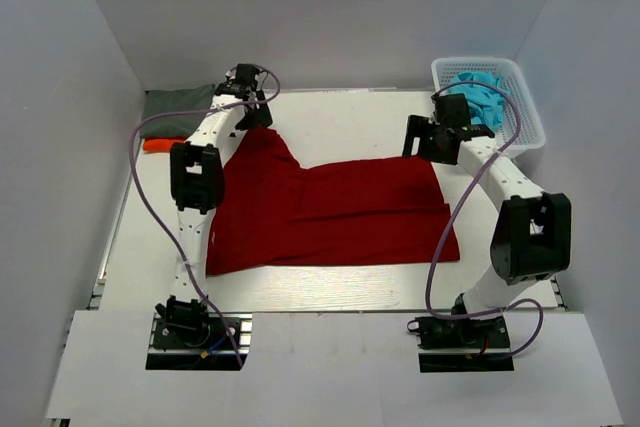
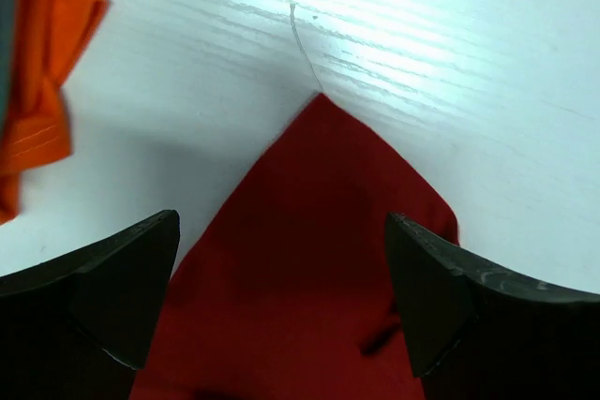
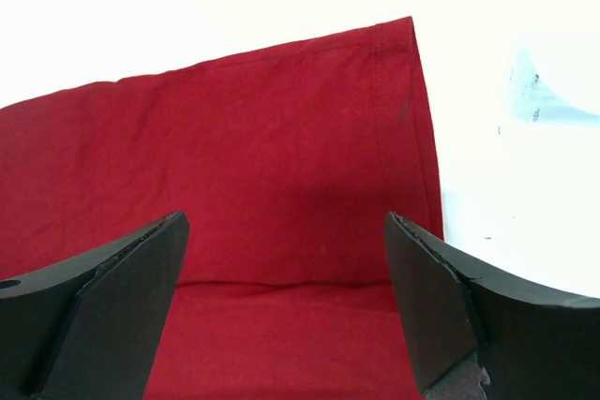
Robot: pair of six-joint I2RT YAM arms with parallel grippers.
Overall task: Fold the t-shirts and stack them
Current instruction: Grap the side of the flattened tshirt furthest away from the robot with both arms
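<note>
Dark red t-shirt spread mid-tabletop. Left gripper, jaws apart, over its far-left pointed corner; right gripper, jaws apart, over far-right hemmed corner. Prob. lined up to pinch both for a fold. Grey-green t-shirt on orange t-shirt, far-left corner: the stack.

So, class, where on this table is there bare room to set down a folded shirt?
Bare table shows along the far edge between the left gripper and the white basket, and in a narrow strip in front of the dark red t-shirt. Crowded: far-left corner, grey-green t-shirt on orange t-shirt; right side, under the right arm.
</note>
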